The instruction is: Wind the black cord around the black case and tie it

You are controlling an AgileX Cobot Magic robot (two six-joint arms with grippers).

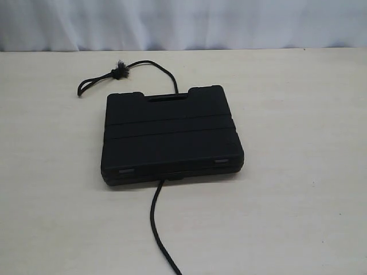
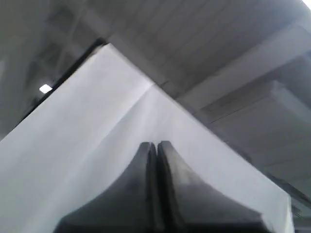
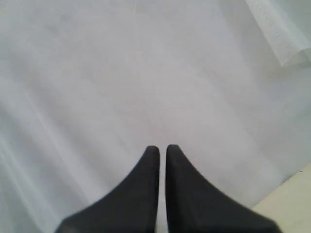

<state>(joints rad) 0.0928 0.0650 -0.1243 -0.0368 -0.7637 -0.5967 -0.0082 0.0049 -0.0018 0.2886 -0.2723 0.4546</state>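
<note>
Your left gripper (image 2: 156, 145): jaws together, empty. Right gripper (image 3: 163, 148): same. Both aimed at white cloth (image 3: 146, 73), away from work. Long thin black cord (image 1: 153, 212) passes under flat matte black plastic case (image 1: 171, 134), axis far-to-near. Knotted end on left gripper's side. Nearer arm: can't tell.

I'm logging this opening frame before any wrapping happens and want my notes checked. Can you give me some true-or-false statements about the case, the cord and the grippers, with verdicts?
1. The black case lies flat and closed on the table. True.
2. The black cord crosses over the lid. False: it comes out from under the case's far and near edges only.
3. The grey latches sit on the side nearest the cord's frayed knot. False: they are on the opposite, near edge.
4. The right gripper is shut and empty. True.
5. The left gripper holds the cord. False: it is shut on nothing.
</note>
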